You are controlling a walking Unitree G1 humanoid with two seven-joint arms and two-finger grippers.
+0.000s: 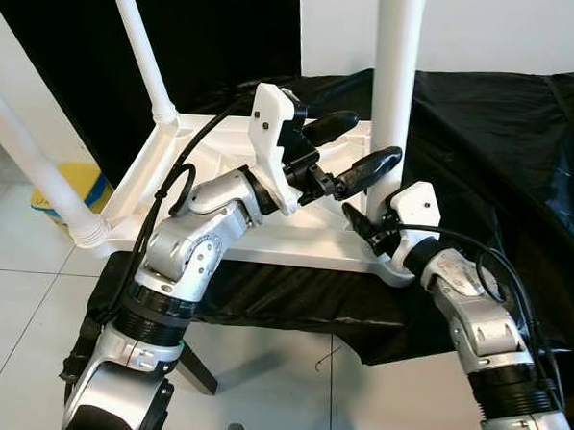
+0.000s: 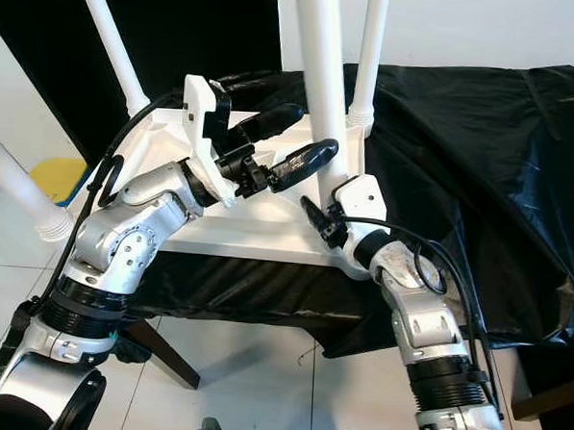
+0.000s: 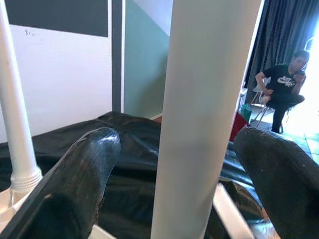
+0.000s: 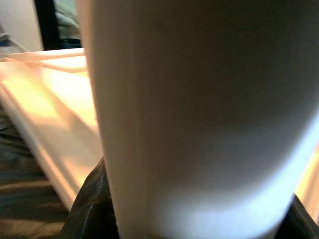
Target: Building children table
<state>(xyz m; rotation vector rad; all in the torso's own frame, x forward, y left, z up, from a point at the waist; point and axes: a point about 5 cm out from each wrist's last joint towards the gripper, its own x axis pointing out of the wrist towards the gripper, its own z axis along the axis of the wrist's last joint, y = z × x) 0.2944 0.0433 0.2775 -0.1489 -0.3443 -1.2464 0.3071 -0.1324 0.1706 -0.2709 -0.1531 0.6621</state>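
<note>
From the left eye I see the white tabletop [image 1: 257, 235] lying upside down on a surface draped in black cloth [image 1: 502, 149], its legs pointing up. I take the near leg [image 1: 397, 76], the loose one over the corner closest to my right arm, as my landmark. My left gripper [image 1: 353, 146] reaches in at that leg's lower part, one black finger behind it and the other crossing just in front, so the fingers are spread with the leg between them. My right gripper [image 1: 364, 224] sits low at the foot of the same leg, above the tabletop; I cannot tell here how its fingers stand. Another leg [image 1: 142, 48] stands at the far corner, well apart from the near leg, and a third leg [image 1: 35, 163] slants out over the tiled floor [image 1: 23, 297].

The right eye gives the same layout, plus a fourth leg [image 2: 370, 56] just behind the near one.

In the left wrist view the near leg runs up between my two fingers [image 3: 84, 174], gaps showing on both sides. Beyond the leg a person [image 3: 284, 89] sits on a chair.

In the right wrist view the leg is very close and blurred, with dark finger tips at both sides of its base; whether they press it I cannot tell.
</note>
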